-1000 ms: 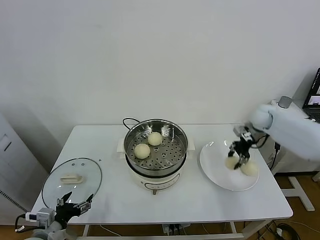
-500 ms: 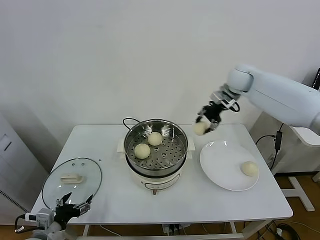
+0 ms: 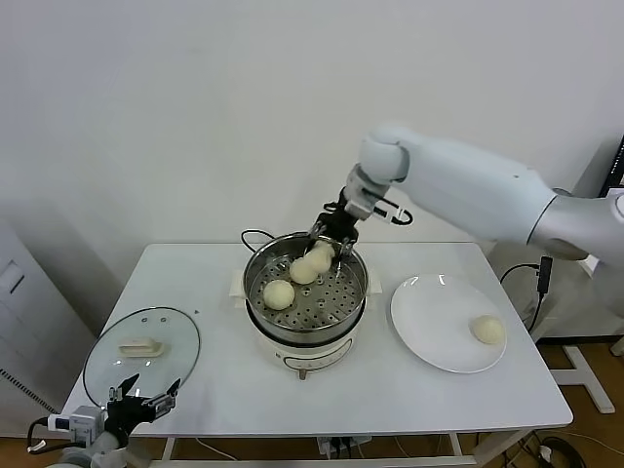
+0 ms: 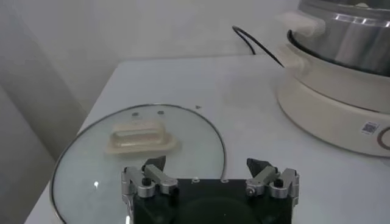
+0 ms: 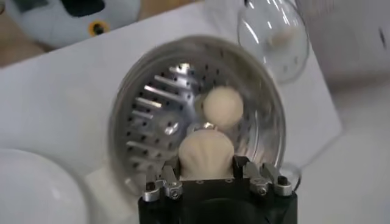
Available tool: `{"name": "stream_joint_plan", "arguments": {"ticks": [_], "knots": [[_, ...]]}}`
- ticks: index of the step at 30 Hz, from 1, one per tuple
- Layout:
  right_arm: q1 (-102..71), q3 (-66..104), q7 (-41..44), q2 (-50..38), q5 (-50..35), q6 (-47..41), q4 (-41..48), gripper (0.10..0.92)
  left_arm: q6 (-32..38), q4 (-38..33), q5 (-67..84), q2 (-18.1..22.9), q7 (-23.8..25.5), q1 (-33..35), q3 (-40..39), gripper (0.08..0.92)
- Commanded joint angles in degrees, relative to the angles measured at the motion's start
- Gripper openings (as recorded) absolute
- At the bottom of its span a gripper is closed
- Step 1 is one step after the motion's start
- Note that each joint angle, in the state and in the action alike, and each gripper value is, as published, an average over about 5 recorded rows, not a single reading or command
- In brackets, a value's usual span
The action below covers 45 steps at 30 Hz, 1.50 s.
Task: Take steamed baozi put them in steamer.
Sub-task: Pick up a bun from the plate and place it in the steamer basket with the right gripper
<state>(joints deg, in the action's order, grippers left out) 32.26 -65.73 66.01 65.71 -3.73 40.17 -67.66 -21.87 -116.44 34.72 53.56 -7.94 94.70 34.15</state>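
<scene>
My right gripper (image 3: 328, 244) hangs over the back right part of the steamer (image 3: 255, 314), shut on a steamed baozi (image 3: 321, 255). In the right wrist view that baozi (image 5: 207, 154) fills the gap between the fingers above the perforated tray (image 5: 159, 103). Two more baozi lie on the tray, one at the front left (image 3: 279, 293) and one (image 3: 300, 272) just beside the held one. A further baozi (image 3: 487, 331) rests on the white plate (image 3: 434, 317). My left gripper (image 3: 146, 400) (image 4: 210, 170) stays parked, open and empty, at the table's front left corner.
The glass lid (image 3: 146, 331) (image 4: 79, 176) with its cream handle lies flat on the table front left, right before the left gripper. The steamer's black cord (image 3: 249, 235) runs off behind it. Beyond the table's right edge stands other equipment (image 3: 612, 190).
My right gripper has lifted a baozi off the plate and carried it left to above the steamer. The plate now holds one baozi. The left arm has not moved.
</scene>
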Motion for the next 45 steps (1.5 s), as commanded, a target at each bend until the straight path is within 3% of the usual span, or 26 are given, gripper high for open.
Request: {"name": "stream_joint_plan", "arguments": {"ticks": [1, 15, 31, 35, 42, 45], "knots": [[-3.7, 1.6, -0.2, 1.7, 11.2, 9.8, -7.5, 0.526, 0.1, 0.1, 0.0, 0.0, 0.0, 0.0, 0.0, 0.823], [-8.1, 2.7, 1.7, 2.1, 19.1, 9.8, -9.4, 0.543, 0.3, 0.2, 0.0, 0.2, 0.0, 0.0, 0.1, 0.823], [-12.8, 4.2, 2.3, 4.4, 21.3, 9.8, -6.2, 0.577, 0.3, 0.8, 0.5, -0.1, 0.0, -0.4, 0.2, 0.823], [-12.8, 4.4, 2.5, 4.2, 21.3, 9.8, -6.1, 0.630, 0.3, 0.9, 0.6, -0.1, 0.0, -0.5, 0.2, 0.823], [-12.2, 6.1, 2.7, 3.8, 21.6, 9.8, -5.8, 0.791, 0.3, 1.0, 0.6, -0.1, 0.0, -0.6, 0.1, 0.823], [-10.6, 7.8, 2.6, 3.5, 20.8, 9.8, -4.8, 0.815, 0.3, 1.0, 0.6, -0.1, 0.0, -0.6, 0.1, 0.823]]}}
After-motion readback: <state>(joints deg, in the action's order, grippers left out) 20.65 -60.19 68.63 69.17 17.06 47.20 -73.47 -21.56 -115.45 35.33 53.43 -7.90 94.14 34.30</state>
